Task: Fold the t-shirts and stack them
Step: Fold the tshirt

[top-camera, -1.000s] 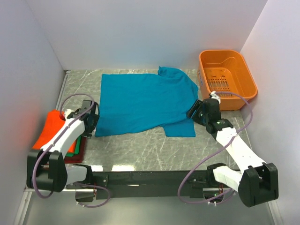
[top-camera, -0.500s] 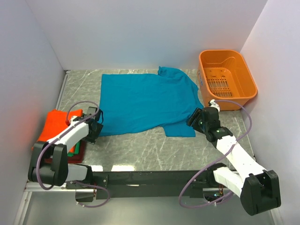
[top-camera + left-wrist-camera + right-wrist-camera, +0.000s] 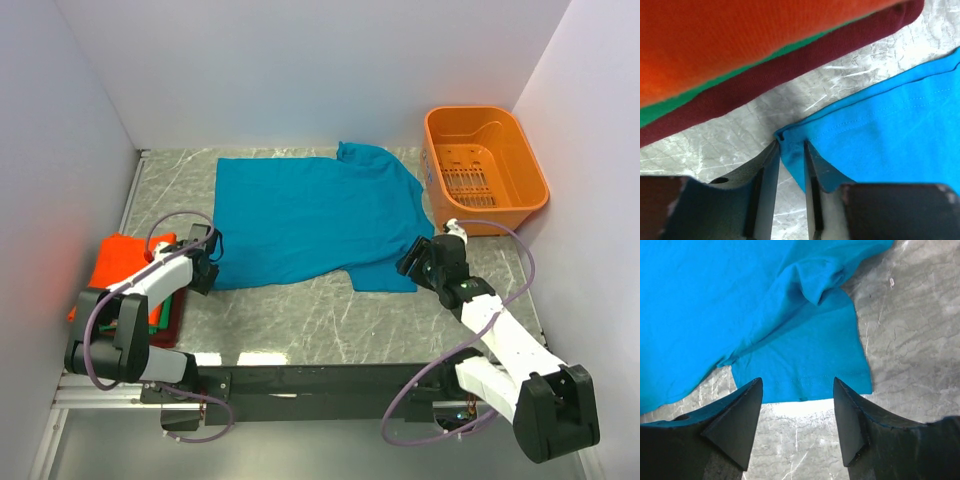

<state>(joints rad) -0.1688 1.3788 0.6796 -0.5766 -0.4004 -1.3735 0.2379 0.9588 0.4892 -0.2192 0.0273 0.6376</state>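
Observation:
A teal-blue t-shirt [image 3: 310, 215] lies spread flat on the marble table [image 3: 300, 310]. My left gripper [image 3: 207, 265] sits at its near left corner. In the left wrist view the jaws [image 3: 791, 147] stand narrow, with the hemmed corner [image 3: 790, 150] lying between them, not yet pinched. Just left of that arm is a folded stack of t-shirts [image 3: 125, 275]: orange [image 3: 740, 40] on top, then green, then dark red [image 3: 790, 75]. My right gripper [image 3: 408, 262] hovers open at the near right sleeve [image 3: 810, 365], whose hem edge lies between the fingertips [image 3: 797, 382].
An orange plastic basket [image 3: 485, 165] stands at the far right corner, close behind the right arm. White walls close in the table at the back and on both sides. Bare marble runs along the near edge in front of the shirt.
My left gripper came down to the shirt's near left corner and is still closing on it. My right gripper drew slightly nearer, to the sleeve's hem, and stays open.

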